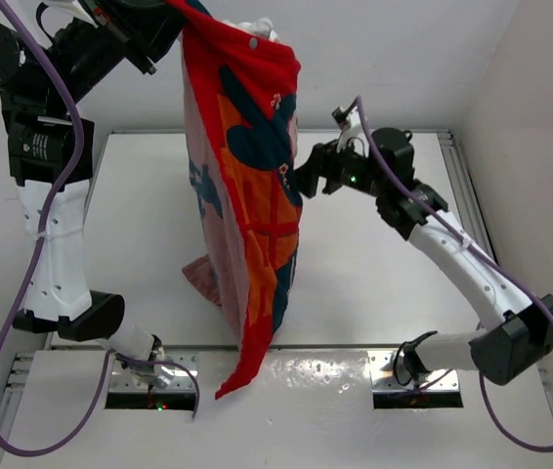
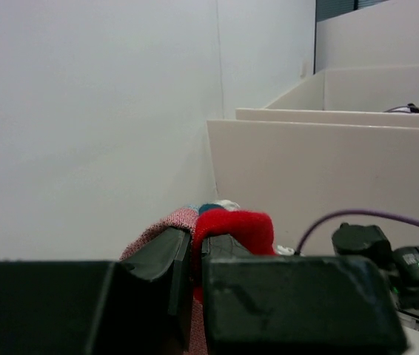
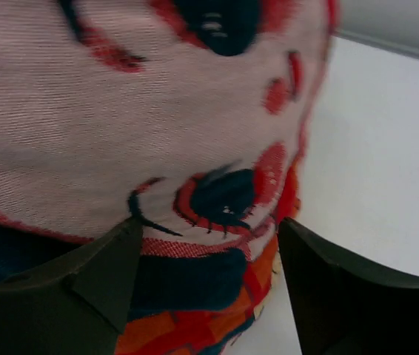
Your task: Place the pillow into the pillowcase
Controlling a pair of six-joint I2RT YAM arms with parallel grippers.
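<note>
Pillowcase [image 1: 257, 215] hangs bulging, red-orange; white pillow [image 1: 262, 27] peeks above.

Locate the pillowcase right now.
Top view: the pillowcase hangs centre-left over the table, its top edge pinched in the left gripper. The open right gripper is at its right side.

red-orange pillowcase [image 1: 257, 195], navy patches, white pillow [image 1: 265, 29]

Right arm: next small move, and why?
Probably close the right gripper on the pillowcase: its jaws stand open with printed fabric between them, while the left gripper pinches the top edge, the pillow peeking out there.
</note>
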